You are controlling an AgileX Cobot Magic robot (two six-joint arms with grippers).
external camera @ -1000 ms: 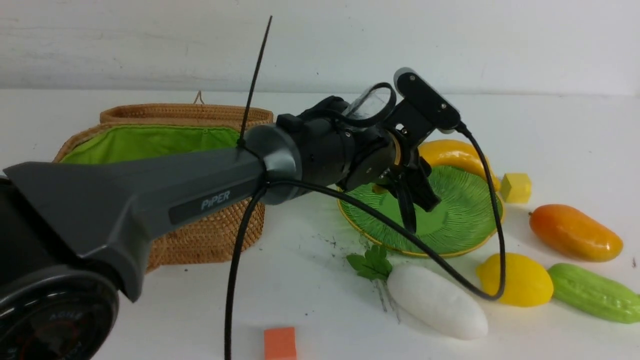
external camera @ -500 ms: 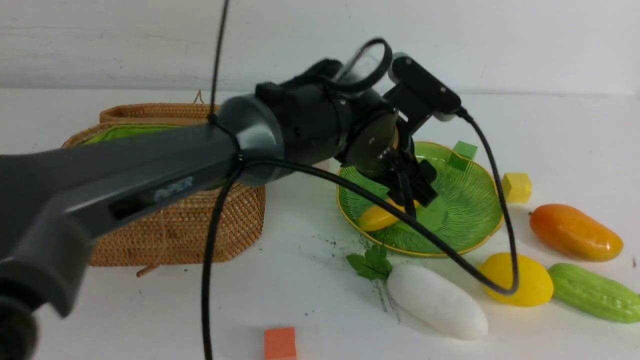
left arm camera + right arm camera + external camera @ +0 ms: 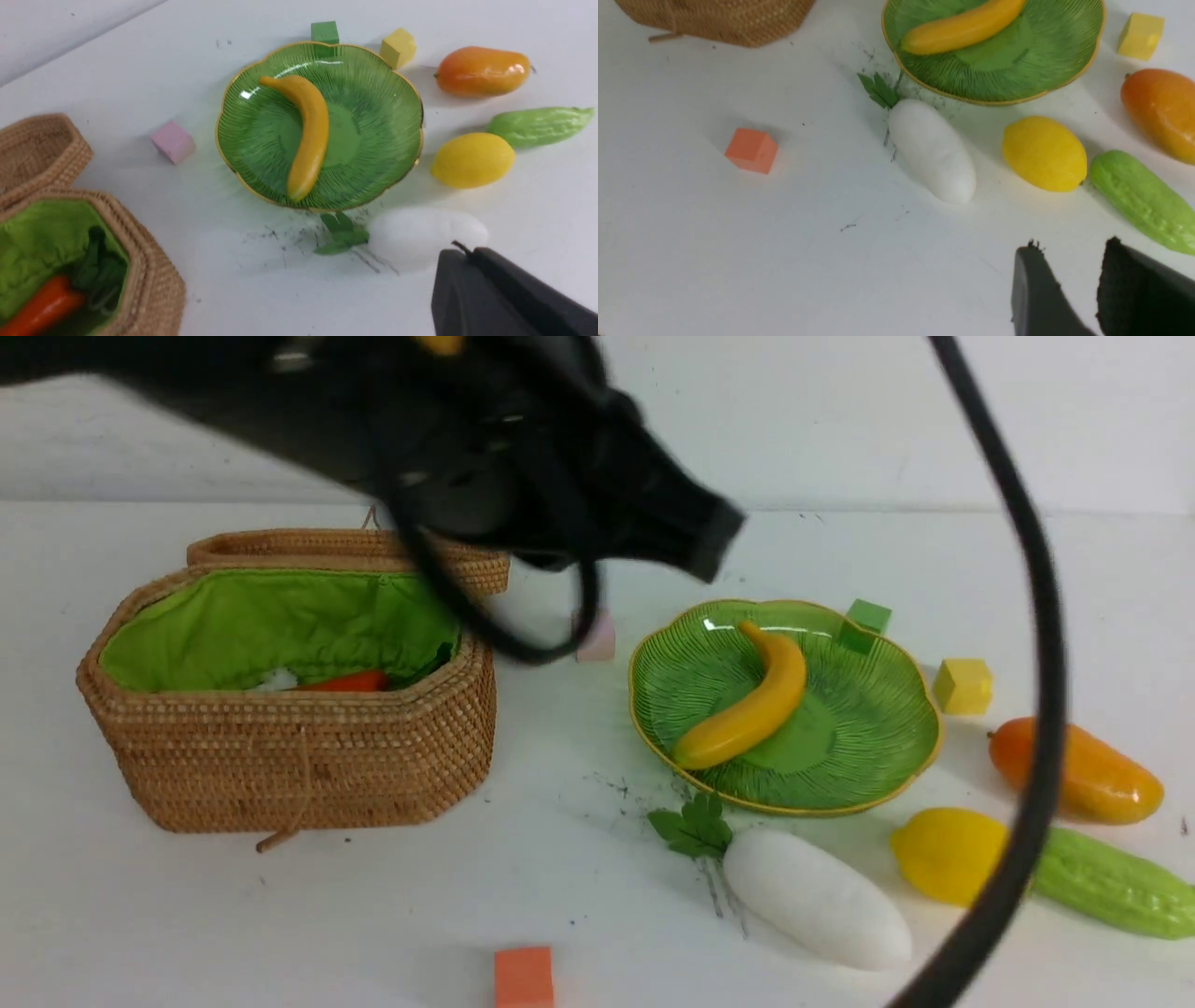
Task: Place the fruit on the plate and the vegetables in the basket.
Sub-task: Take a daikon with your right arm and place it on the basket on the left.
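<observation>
The right claw (image 3: 1071, 249) hangs over bare table, its two fingers parted with nothing between them. Just ahead of it lie the lemon (image 3: 1043, 154) and the gourd (image 3: 1139, 200), so close together that I cannot tell whether they touch. The gourd's long axis runs aslant, one end by the lemon and the other off toward the robot's right. Beyond the gourd sits the mango (image 3: 1157, 112), and beyond the lemon the plate (image 3: 1064, 70), with the banana (image 3: 962, 28) lying across it. So the lemon stands between this claw and the plate — probably a short carry straight on, and the right arm looks the nearer one for it.

The left claw (image 3: 460, 256) is pressed together and empty, held high, with the radish (image 3: 420, 231) showing just past its tips. The radish lies aslant, leaves toward the plate's near rim and blunt end toward the robot. The basket (image 3: 289, 765) is well off to the left with the carrot (image 3: 345, 682) inside — radish and gourd both face a long trip that way. In the front view the left arm is a blur up high, above the gap between basket and plate; the right arm does not show there
</observation>
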